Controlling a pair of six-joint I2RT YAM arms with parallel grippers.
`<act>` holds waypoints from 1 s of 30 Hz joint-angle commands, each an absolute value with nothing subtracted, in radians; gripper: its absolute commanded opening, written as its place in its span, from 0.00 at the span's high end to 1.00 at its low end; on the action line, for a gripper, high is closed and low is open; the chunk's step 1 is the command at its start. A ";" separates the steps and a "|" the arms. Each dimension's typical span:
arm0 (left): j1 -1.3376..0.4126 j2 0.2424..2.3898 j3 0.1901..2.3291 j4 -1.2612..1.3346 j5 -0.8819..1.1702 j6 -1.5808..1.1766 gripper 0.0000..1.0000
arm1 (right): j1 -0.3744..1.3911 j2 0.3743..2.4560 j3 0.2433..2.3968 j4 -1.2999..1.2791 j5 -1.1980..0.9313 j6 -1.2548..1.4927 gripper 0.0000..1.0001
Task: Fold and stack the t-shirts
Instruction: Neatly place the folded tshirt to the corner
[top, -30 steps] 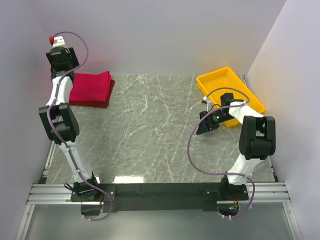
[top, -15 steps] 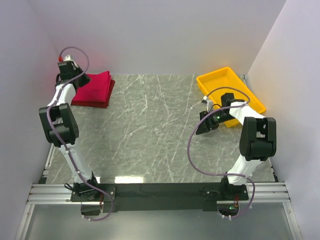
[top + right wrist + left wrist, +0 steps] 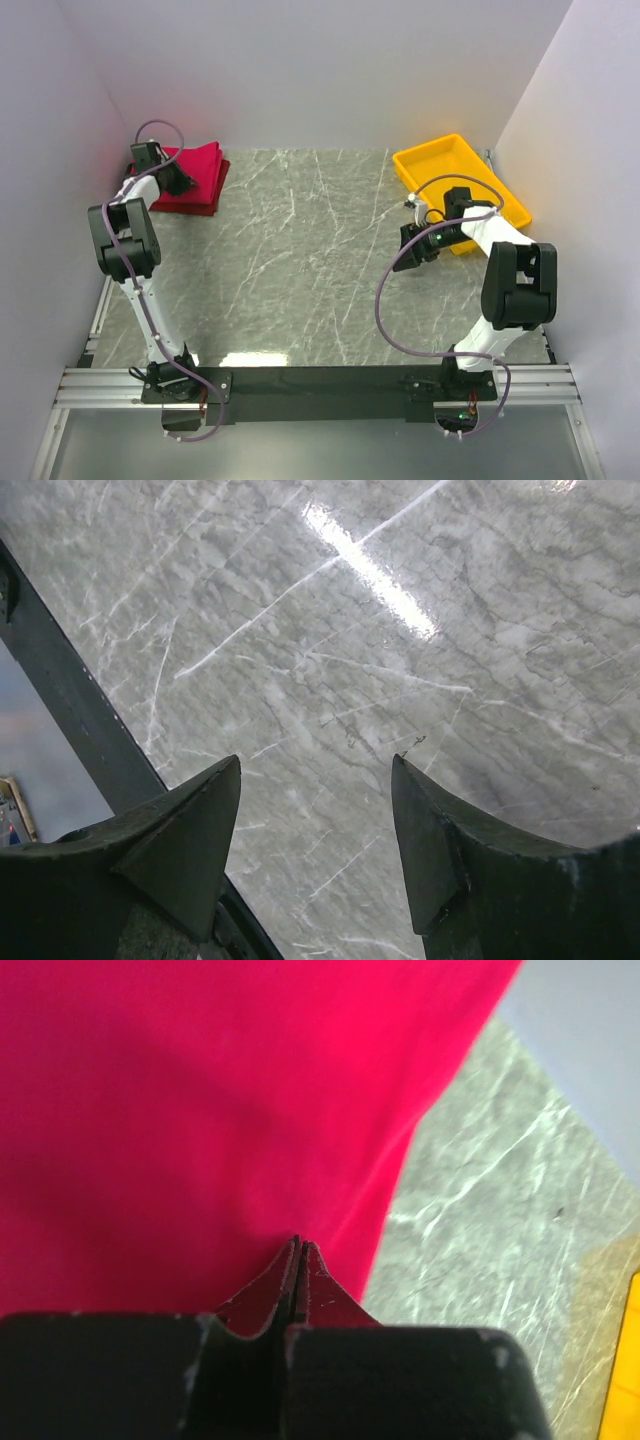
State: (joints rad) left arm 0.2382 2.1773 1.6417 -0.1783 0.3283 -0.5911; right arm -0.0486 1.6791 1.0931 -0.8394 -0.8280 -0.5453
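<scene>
Progress: I found both garments already folded and stacked at the far left corner of the table (image 3: 300,250). The crimson t-shirt (image 3: 195,163) lay on top. The maroon t-shirt (image 3: 192,208) lay beneath it and showed only as a darker band along the near edge. I saw no loose shirt anywhere else in the top view. I judged the folding and stacking essentially complete, with at most a final tidy of the pile and clearing my arms left to do.

Tools: my left gripper (image 3: 297,1245) sat on the left part of the stack with its jaws pressed together. Its tips were at the crimson cloth close to its edge. I could not tell whether any fabric was pinched between them. My right gripper (image 3: 315,765) hung over bare table just beside the yellow tray (image 3: 428,146), with its jaws standing apart and nothing between them.

Materials: the crimson cloth was a soft, matte knit lying smooth with shallow undulations and a gently curved edge. The stack was a roughly rectangular, low pile. The table surface was a hard, glossy grey marble pattern with pale veins and a bright glare streak. The tray was rigid plastic, rectangular and shallow-walled.
</scene>
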 commanded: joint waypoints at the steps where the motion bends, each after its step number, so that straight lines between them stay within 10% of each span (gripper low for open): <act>1: 0.236 2.204 1.629 -0.201 0.353 -0.595 0.99 | -0.054 1.618 1.100 -0.868 -0.834 -0.557 0.31; 14: 0.236 1.887 1.652 -0.150 0.370 -0.486 0.51 | -0.054 1.482 1.117 -0.913 -0.756 -0.592 0.31; 21: 0.236 1.341 1.187 -0.107 0.232 -0.463 0.01 | -0.054 1.300 1.144 -0.861 -0.666 -0.586 0.26; 30: 0.238 0.630 0.853 -0.394 0.095 -0.558 0.00 | -0.057 0.998 1.036 -0.579 -0.389 -0.340 0.02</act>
